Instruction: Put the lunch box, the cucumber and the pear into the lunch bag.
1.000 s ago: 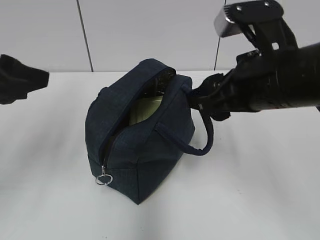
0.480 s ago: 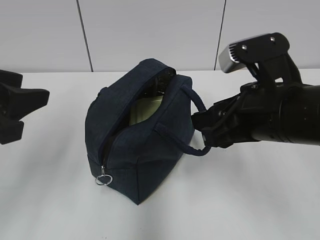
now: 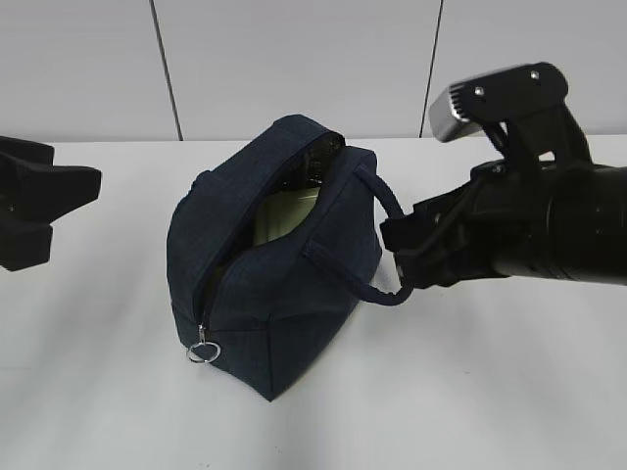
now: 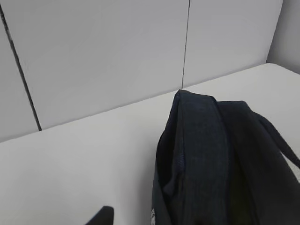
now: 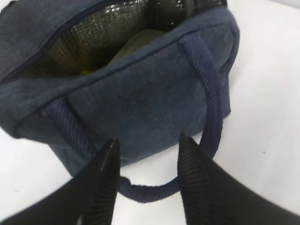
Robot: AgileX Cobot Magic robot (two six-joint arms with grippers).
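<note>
Exterior view: lunch bag (image 3: pixel 274 259) sits mid-table, zipper open along the top, ring pull (image 3: pixel 203 350) hanging at the near-left corner. Pale green lid of the lunch box (image 3: pixel 284 217) shows through the opening, so the box is inside. Right wrist view shows foil lining and a small yellow patch deep inside, probably the pear (image 5: pixel 88 71), can't confirm. Cucumber not identifiable in any view; the dark shape under the far rim could be it, too dim to tell. Right gripper (image 3: pixel 404 257) is just right of the bag; wrist view shows its fingers (image 5: pixel 104 180) about half open, empty, with the bottom of the loop handle (image 5: pixel 208 110) lying between them, not visibly clamped. Left gripper (image 3: pixel 39 204) is at the far left edge, well apart from the bag; jaws look parted and holding nothing. Left wrist view only shows the bag's end and the wall. Judgement: loading looks done or nearly done. Risks: right arm pulling away with the handle strap between the fingers could snag it and drag or tip the bag; the bag is soft and leaning, so a bump could spill contents through the open zipper. If the cucumber isn't in, the task isn't finished.
</note>
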